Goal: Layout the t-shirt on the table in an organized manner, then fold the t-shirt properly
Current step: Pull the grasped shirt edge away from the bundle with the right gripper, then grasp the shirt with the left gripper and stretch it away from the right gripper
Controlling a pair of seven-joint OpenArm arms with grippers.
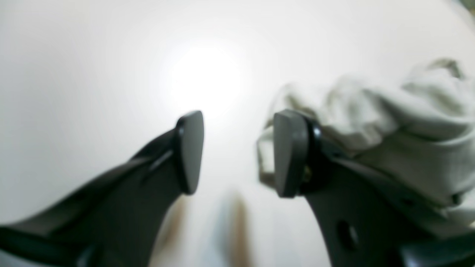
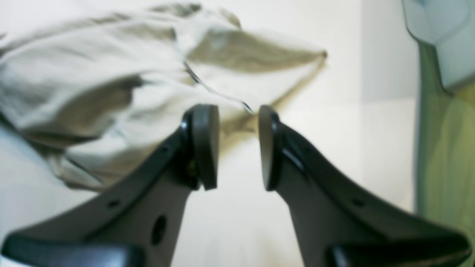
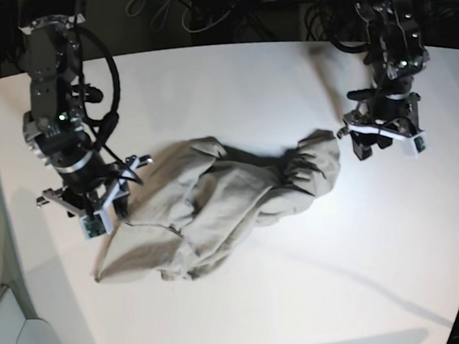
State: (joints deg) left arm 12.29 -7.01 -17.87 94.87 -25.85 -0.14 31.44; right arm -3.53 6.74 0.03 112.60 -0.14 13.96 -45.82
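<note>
Two sets of fingers are standing parted and empty over the white worktop (image 3: 229, 82), and the t-shirt (image 3: 216, 206) is lying crumpled in a long heap between them, running from about eight o'clock to two o'clock across the middle of the base view. The right gripper (image 2: 237, 148) is hovering at the nine o'clock end with a moderate gap between its pads, the cloth lying just beyond them, nothing pinched. The left gripper (image 1: 237, 152) is sitting at the three o'clock end, its fingers wider apart, both pads hovering clear of a bunched fold and holding nothing.

Several things could go wrong from here, in my judgement. With the shirt so rumpled, either gripper may be closing on several layers at once, so a pull would drag the whole heap rather than spread it. A left pad lowered beside that fold could be snagging it sideways. Hem and sleeves are hard to tell apart, so a wrong edge may be chosen, leaving the shirt twisted.
</note>
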